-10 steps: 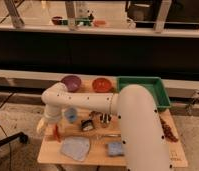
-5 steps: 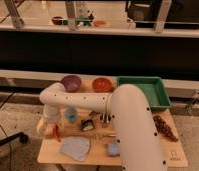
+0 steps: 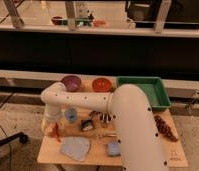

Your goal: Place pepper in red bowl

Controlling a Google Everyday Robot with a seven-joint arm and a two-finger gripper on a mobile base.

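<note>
Gripper (image 3: 52, 127) is held low at front-left of the wooden surface (image 3: 179, 150), right over the pepper (image 3: 56, 132), a thin, curved red chili lying nr the edge. Arm is bent steeply down, prob. for a top-down pick. Whether the pepper is gripped can't be told. Red bowl (image 3: 102, 84), round & glossy, is set at the back beside purple bowl (image 3: 70, 82), well apart from pepper.

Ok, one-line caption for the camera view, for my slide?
Gripper down at the pepper by the table's left edge; red bowl at the back beside the purple bowl.
</note>
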